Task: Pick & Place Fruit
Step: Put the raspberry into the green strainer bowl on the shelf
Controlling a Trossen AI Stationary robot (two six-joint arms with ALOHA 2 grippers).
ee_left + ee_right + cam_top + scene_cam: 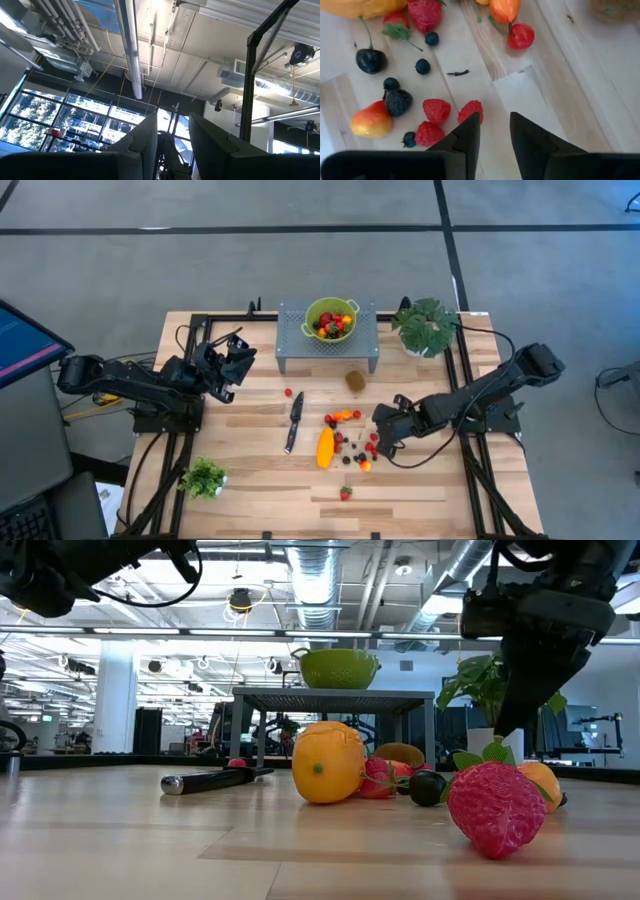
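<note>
- My right gripper (492,131) hangs over the scattered fruit (350,442) at the table's middle, fingers a narrow gap apart, holding nothing.
- The nearest raspberry (470,111) lies just beside my left-hand fingertip, not between the two.
- My left gripper (232,360) waits well apart, pointed upward, slightly parted, empty.
- The green bowl (330,319) sits on the rack beyond.

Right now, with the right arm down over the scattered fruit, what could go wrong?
The right end effector hangs over tightly clustered raspberries, so closing could pinch two or flick one aside. Round pieces like the cherry could roll if bumped. The knife lies near the pile and might get nudged.
</note>
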